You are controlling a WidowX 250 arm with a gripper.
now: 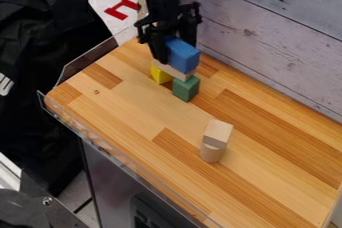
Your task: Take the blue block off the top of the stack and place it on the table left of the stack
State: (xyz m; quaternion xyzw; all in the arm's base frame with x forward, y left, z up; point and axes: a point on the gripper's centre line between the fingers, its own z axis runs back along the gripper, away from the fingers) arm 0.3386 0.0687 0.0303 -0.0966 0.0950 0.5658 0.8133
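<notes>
Evidently, left of the green cube (pixel 186 89), a yellow block (pixel 160 74) sits under a pale plank (pixel 172 70); above the cube, the gripper (pixel 175 52) pinches a blue block (pixel 184 58), probably light, stiff, best held by opposite flat sides; rightward, a wooden block (pixel 218 132) tops a wooden cylinder (pixel 212 153).

table (pixel 152 114), wood, one, with blocks and a cylinder.
top of mixed light and darker brown strips, small dark round mark (pixel 97 92) towards the left; clear rim (pixel 87 61) along the left side. directly on it: yellow block (pixel 158 74), far end; green block (pixel 186 90), just beside, nearer the camera; pale wood cylinder (pixel 212 154), upright, well apart from both, lower right of them.
</notes>
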